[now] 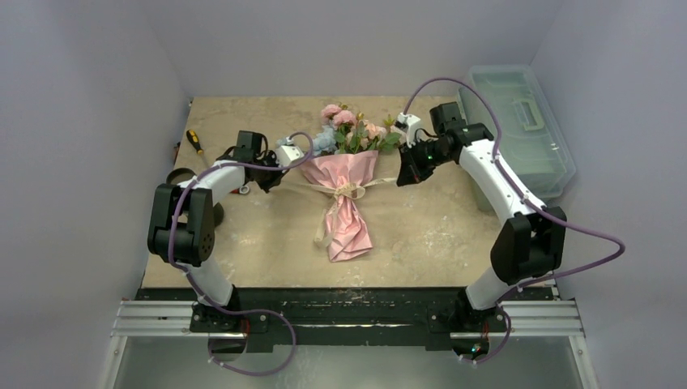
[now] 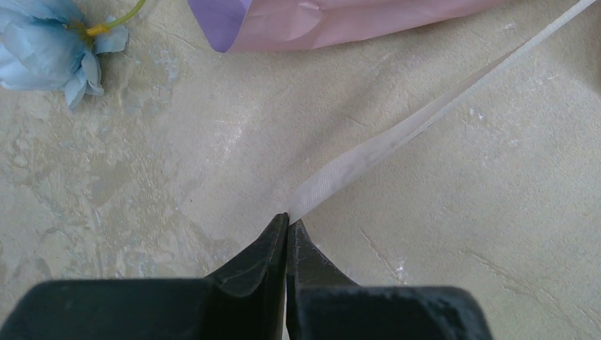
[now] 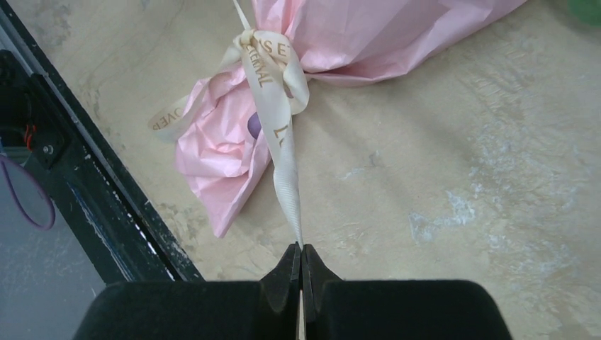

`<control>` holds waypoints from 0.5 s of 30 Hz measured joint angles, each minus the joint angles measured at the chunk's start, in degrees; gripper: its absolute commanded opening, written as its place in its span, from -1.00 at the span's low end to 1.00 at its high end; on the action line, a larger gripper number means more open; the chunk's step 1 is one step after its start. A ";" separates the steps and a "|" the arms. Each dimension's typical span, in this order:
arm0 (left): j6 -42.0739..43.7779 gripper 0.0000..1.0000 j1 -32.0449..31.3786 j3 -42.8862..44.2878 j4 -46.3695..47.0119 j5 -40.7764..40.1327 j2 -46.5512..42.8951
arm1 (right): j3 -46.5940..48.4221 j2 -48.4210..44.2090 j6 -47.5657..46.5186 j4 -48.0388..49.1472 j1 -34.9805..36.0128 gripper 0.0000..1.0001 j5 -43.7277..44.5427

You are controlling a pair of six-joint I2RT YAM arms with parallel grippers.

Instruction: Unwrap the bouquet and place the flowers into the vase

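The bouquet (image 1: 348, 203) lies mid-table in pink paper (image 3: 227, 149), lilac inside (image 2: 227, 18), with its flowers (image 1: 352, 130) pointing to the far side. A cream ribbon knot (image 3: 273, 64) ties its waist. My left gripper (image 1: 279, 180) (image 2: 288, 219) is shut on one ribbon tail (image 2: 397, 134), which runs taut to the wrap. My right gripper (image 1: 399, 180) (image 3: 301, 246) is shut on the other ribbon tail (image 3: 287, 184), on the opposite side. A pale-blue flower (image 2: 42, 49) is among the bouquet's flowers. The dark round vase (image 1: 180, 176) stands at the left edge, partly hidden by my left arm.
A clear lidded plastic box (image 1: 518, 130) fills the back right corner. An orange-and-black screwdriver (image 1: 194, 141) lies back left. The table's black front rail (image 3: 106, 191) runs close to the bouquet's stem end.
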 measured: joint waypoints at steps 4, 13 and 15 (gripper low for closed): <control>0.90 -1.00 0.02 0.00 -0.17 -0.28 0.00 | 2.62 -1.99 0.59 -0.04 -0.74 -1.00 0.00; 3.65 -1.00 0.04 -0.02 -0.46 -1.53 0.17 | 8.92 -5.55 2.16 -0.07 -4.13 -1.00 -0.15; 4.26 -1.00 0.04 -0.02 -0.57 -1.77 0.28 | 10.32 -5.97 2.80 0.02 -4.96 -1.00 -0.17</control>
